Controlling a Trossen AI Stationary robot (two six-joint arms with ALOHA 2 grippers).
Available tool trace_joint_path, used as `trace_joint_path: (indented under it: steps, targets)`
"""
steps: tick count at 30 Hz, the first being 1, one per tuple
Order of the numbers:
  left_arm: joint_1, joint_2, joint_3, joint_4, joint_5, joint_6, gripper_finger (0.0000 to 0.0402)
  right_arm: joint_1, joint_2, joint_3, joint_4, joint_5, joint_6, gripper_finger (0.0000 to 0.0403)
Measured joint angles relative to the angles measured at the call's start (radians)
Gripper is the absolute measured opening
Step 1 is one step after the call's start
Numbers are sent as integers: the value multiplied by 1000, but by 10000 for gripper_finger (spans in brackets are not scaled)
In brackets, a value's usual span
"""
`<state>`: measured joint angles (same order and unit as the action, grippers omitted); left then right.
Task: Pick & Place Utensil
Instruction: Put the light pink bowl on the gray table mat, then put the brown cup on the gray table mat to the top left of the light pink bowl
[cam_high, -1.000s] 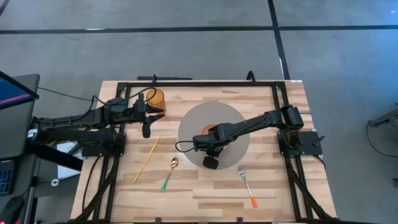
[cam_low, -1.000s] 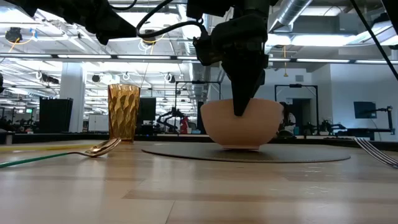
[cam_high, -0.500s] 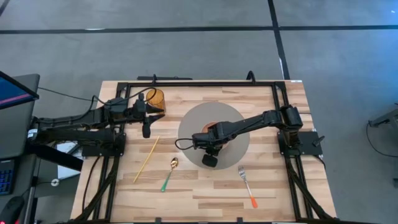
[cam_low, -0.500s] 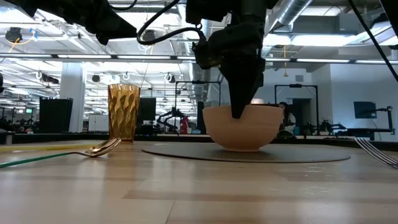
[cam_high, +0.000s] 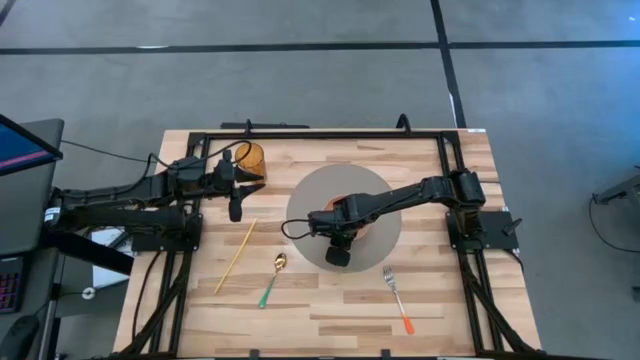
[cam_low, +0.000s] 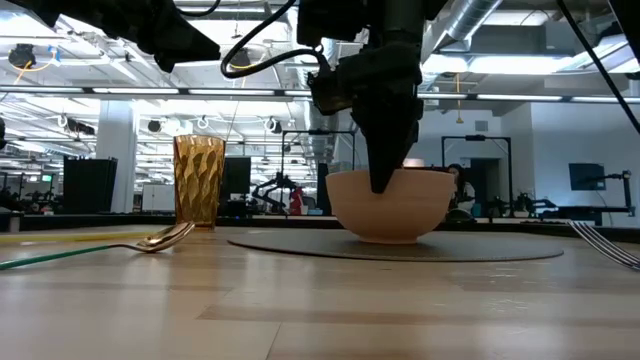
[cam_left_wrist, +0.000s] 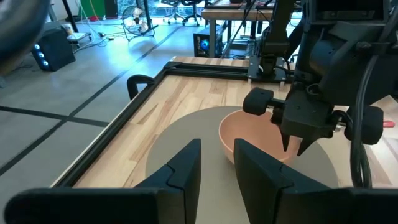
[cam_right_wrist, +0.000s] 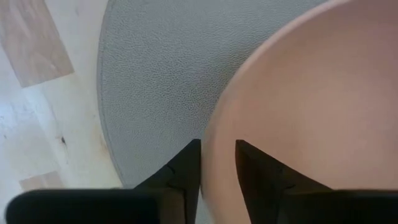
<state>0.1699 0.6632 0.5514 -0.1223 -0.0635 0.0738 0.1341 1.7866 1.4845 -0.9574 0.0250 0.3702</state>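
A peach bowl (cam_low: 400, 205) stands on a round grey mat (cam_high: 375, 190) in the middle of the table. My right gripper (cam_high: 340, 238) hangs over the bowl's near side, fingers pointing down, shut on its rim. Three utensils lie flat on the wood, untouched: a gold spoon with a green handle (cam_high: 272, 280), a fork with an orange handle (cam_high: 397, 298) and yellow chopsticks (cam_high: 236, 256). My left gripper (cam_high: 235, 210) waits at the table's left beside an amber cup (cam_high: 250, 160), fingers close together, holding nothing. My right gripper (cam_right_wrist: 217, 146) has the bowl's rim (cam_right_wrist: 219, 127) on the side toward the table's near edge, one finger inside the bowl and one (cam_low: 382, 180) outside. The fingers come from above, pointing down. The bowl is upright with its foot on the grey mat.
The amber cup (cam_low: 198, 180) stands at the far left, off the mat. A black frame (cam_high: 320, 133) runs along the table's far and side edges. Bare wood lies between the spoon and the fork along the near edge.
My right gripper has moved slightly down, keeping its hold. The bowl has gone with it: in the low view it shows a little smaller and lower than a second ago and now sits level on the mat.
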Motion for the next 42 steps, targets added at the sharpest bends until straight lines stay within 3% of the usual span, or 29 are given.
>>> trace_joint_path:
  steps: [9,14,24,33,39,42]
  targets:
    - [0,0,0,0,0,0,97,0,-5,0,-9,-8,7,147]
    - [0,0,0,3,0,0,97,-13,-5,39,-86,-79,22,162]
    - [0,0,0,3,0,0,97,-20,-8,192,-226,-78,10,156]
    - [0,0,0,3,0,0,97,-24,-69,229,-294,-76,-182,155]
    - [0,0,0,3,0,0,97,-15,-139,229,-292,10,-130,157]
    - [0,0,0,3,0,0,97,12,-181,221,-275,122,-133,156]
